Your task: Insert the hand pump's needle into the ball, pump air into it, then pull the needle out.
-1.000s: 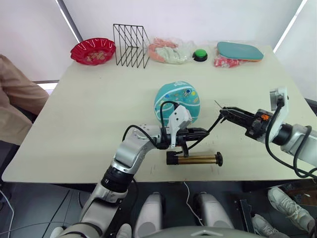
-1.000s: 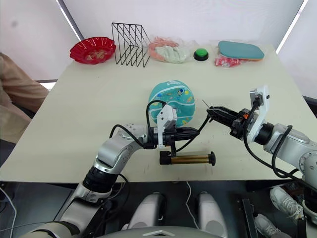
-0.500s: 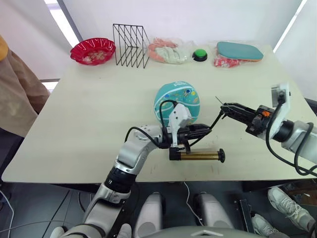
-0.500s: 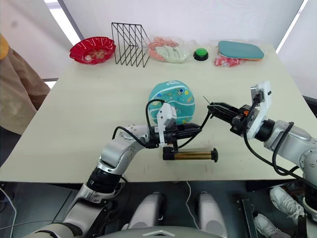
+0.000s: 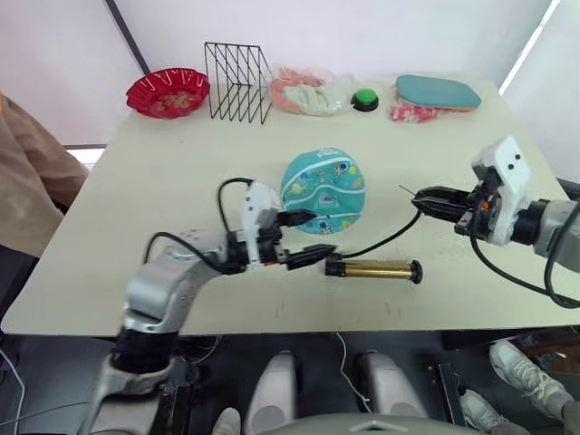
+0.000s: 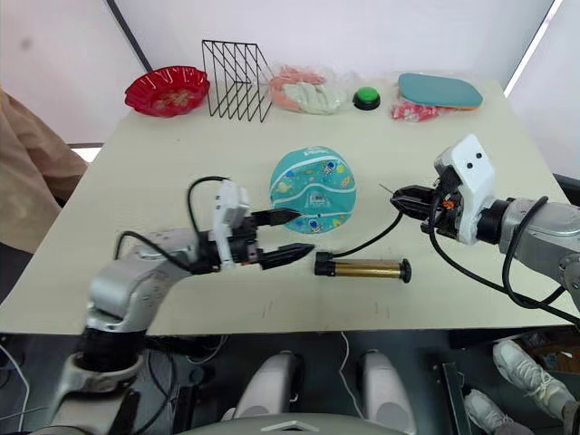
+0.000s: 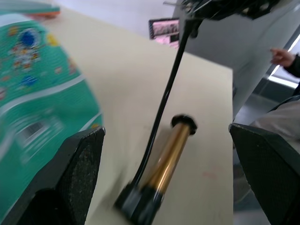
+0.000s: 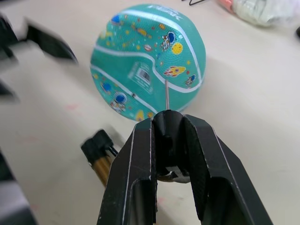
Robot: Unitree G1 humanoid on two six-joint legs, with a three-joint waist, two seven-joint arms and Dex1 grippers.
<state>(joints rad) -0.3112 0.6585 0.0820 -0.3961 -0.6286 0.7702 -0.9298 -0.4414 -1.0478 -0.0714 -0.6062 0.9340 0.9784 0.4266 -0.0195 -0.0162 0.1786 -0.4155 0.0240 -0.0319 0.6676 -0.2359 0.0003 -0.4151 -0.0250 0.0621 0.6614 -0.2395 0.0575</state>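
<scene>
The teal ball (image 5: 323, 188) rests at the table's middle. In front of it the gold hand pump (image 5: 373, 269) lies flat on the table, its black hose (image 5: 385, 240) curving up to the right. My left gripper (image 5: 323, 233) stands open just left of the pump's near cap, holding nothing. My right gripper (image 5: 426, 201) is shut on the black fitting of the needle (image 8: 167, 96), right of the ball. The thin pin points at the ball (image 8: 150, 61) with a gap between them. In the left wrist view the pump (image 7: 164, 164) lies between the wide-apart fingers (image 7: 79, 178).
Along the far edge stand a red bowl (image 5: 168, 91), a black wire rack (image 5: 238, 82), a pink and white bundle (image 5: 306, 92), a green button (image 5: 365, 98) and a teal paddle case (image 5: 438, 92). A person's trouser leg shows at the left.
My left gripper has opened, let go of the pump and drawn back to the left. The pump now lies on the table, a little further right. The right gripper still holds the needle.
</scene>
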